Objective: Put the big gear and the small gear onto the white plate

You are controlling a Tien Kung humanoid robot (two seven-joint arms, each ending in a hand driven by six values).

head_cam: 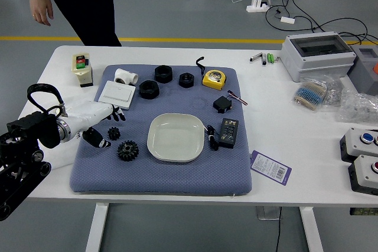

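Note:
My left hand reaches in from the left over the mat's left part, fingers spread and holding nothing, its fingertips just left of and above the small gear. The small black gear lies on the blue-grey mat. Below and right of it lies the big black gear, flat on the mat. The white plate sits at the mat's middle, right of both gears, with nothing on it. The right hand does not show.
On the mat are a white box, black rings, a yellow tape measure and a black meter. A cream switch box stands back left. A person stands behind the table, one hand hanging beside the body.

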